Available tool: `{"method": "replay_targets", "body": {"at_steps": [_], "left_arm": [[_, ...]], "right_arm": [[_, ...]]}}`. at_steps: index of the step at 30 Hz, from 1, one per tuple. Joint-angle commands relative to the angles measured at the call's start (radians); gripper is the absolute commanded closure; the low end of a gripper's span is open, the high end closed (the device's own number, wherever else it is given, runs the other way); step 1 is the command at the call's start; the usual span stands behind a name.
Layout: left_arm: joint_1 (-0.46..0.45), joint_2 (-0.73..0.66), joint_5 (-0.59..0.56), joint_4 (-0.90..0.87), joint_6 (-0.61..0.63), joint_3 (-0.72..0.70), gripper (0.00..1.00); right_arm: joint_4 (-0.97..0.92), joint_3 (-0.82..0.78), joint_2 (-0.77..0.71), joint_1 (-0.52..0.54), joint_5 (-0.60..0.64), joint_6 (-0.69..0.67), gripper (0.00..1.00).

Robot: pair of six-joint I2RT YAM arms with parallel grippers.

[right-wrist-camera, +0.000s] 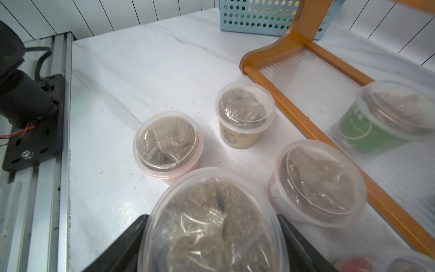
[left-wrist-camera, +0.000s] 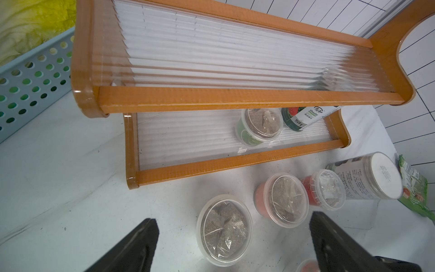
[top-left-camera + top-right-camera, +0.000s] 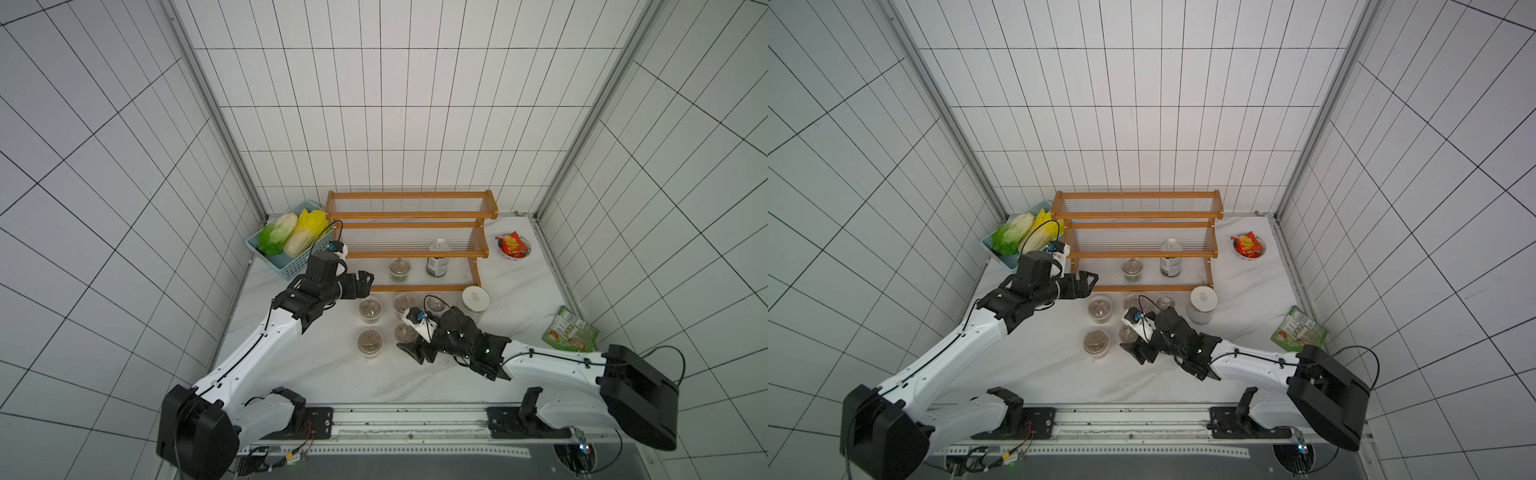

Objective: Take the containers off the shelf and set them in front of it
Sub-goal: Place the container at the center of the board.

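Clear plastic fills my right gripper (image 1: 211,219) — its fingers press both sides of a cup (image 1: 209,242) in front of the shelf (image 3: 411,215), close among the other cups (image 3: 370,309). My left gripper (image 3: 365,283) hangs spread wide by the bottom rail's left corner. A green cup (image 3: 400,269) and a dark jar (image 3: 437,262) stand on the lowest tier — the marble table (image 3: 316,374) lies bare toward its front edge.

Both top views look steeply down from high on the robot's side over the whole table (image 3: 316,374) and shelf (image 3: 411,215). The left wrist view faces the shelf closely, the right hangs just above a cup (image 1: 211,223); both catch the green cup (image 2: 256,128) on the lowest tier
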Motion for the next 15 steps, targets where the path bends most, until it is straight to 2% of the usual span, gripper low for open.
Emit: {"method": "replay_targets", "body": {"at_steps": [1,7,15], "left_arm": [[0.005,0.003,0.002,0.007,0.012,0.034,0.01],[0.006,0.009,0.002,0.007,0.013,0.032,0.02],[0.006,0.015,0.004,0.010,0.013,0.029,0.01]], "right_arm": [[0.168,-0.018,0.054,0.011,0.052,-0.012,0.19],[0.221,-0.051,0.125,0.016,0.054,-0.014,0.19],[0.235,-0.100,0.127,0.029,0.048,0.018,0.19]]}}
